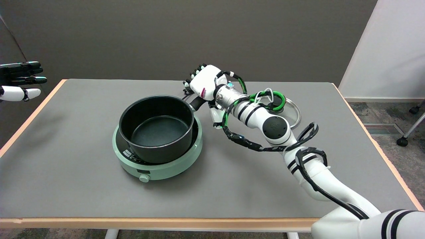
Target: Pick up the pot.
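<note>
We see the right hand [205, 83] at the handle [197, 103] of the black pot [156, 127], which sits on the green cooker [159, 166] mid-surface. Grasp step is still under way; next we'd expect a straight, level lift.

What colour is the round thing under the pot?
The cooker under the pot is pale mint green, seen in the head view.

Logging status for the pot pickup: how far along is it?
Done: the right robot hand has reached the pot and sits over its handle, fingers apparently not yet closed around it, though the grip itself is partly hidden.
In hand: securing a hold.
Left: the lift. The pot remains on the green cooker base. The glass lid lies on the table behind the arm.
</note>
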`<action>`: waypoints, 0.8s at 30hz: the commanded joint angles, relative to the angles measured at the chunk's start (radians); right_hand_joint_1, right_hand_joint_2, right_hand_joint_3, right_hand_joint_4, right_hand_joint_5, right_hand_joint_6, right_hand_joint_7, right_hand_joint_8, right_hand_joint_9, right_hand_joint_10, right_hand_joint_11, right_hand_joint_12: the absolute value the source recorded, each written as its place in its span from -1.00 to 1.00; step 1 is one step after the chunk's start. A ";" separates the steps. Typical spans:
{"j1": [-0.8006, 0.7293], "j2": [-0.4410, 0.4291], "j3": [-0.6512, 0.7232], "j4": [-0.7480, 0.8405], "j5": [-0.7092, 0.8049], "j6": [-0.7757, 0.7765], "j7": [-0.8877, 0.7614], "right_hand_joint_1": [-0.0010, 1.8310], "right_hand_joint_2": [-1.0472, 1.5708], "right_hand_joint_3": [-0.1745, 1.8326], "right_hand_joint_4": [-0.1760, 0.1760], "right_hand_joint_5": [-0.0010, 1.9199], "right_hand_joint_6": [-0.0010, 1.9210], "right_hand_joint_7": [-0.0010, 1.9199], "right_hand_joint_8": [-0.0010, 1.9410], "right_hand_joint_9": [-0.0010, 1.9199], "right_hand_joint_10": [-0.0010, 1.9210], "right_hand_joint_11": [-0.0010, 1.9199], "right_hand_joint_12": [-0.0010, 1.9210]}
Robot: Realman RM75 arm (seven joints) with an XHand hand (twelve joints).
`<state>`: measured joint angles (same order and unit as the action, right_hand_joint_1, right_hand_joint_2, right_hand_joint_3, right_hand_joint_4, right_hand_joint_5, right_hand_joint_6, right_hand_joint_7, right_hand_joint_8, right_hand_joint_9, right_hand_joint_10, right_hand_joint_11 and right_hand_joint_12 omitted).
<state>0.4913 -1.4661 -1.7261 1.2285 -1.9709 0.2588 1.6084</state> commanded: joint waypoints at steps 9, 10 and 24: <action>0.012 0.015 0.003 -0.035 0.025 0.019 0.003 0.17 -0.70 0.31 1.00 -0.27 -0.27 -0.27 -0.28 -0.27 -0.27 -0.27 -0.27; 0.015 0.015 0.003 -0.041 0.025 0.020 0.003 0.17 -0.70 0.30 1.00 -0.27 -0.27 -0.27 -0.28 -0.27 -0.27 -0.27 -0.27; 0.035 0.017 0.015 -0.105 0.084 0.021 0.003 0.21 -0.65 1.00 0.01 0.14 0.14 0.14 0.13 0.14 0.14 0.14 0.14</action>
<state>0.5084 -1.4519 -1.7208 1.1851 -1.9415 0.2723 1.6109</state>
